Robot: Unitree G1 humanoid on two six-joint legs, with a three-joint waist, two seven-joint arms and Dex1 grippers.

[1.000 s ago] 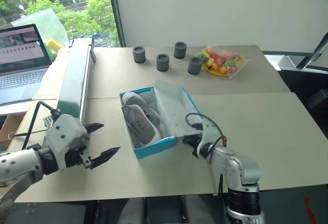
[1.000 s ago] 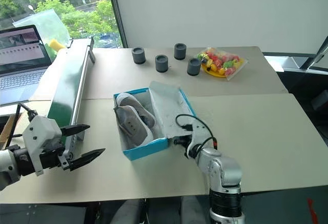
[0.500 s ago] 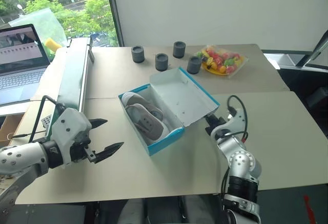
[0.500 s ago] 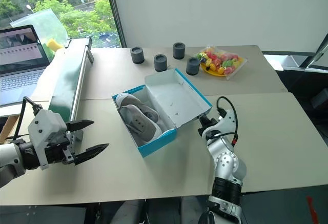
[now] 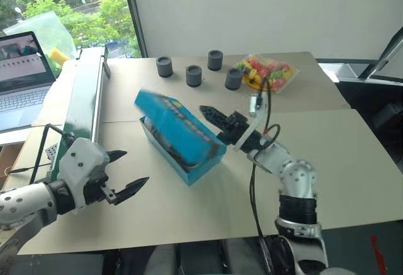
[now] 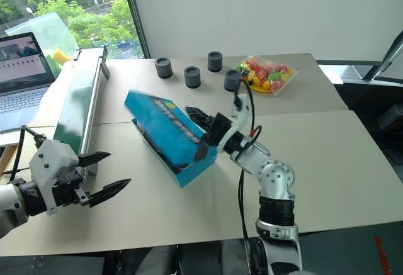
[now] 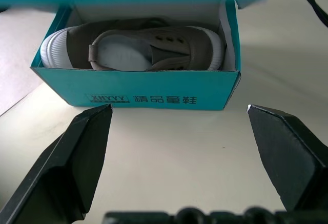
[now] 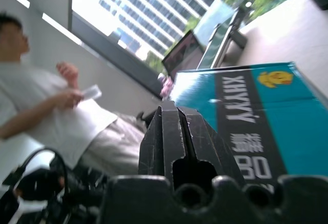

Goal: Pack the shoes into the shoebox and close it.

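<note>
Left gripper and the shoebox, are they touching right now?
Apart. In the left wrist view the open left gripper sits short of the shoebox, with bare table between its fingers and the box's front wall.

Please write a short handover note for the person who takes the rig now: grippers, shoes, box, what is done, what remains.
Left gripper: open, holding nothing, near the table's front edge, facing the box.
Right gripper: shut, empty, raised at the lid, apparently pushing it over.
Shoes: both in the box, mid-table.
Done: shoes packed.
Left: the lid slants above the box with a gap at the front; press it flat.
</note>
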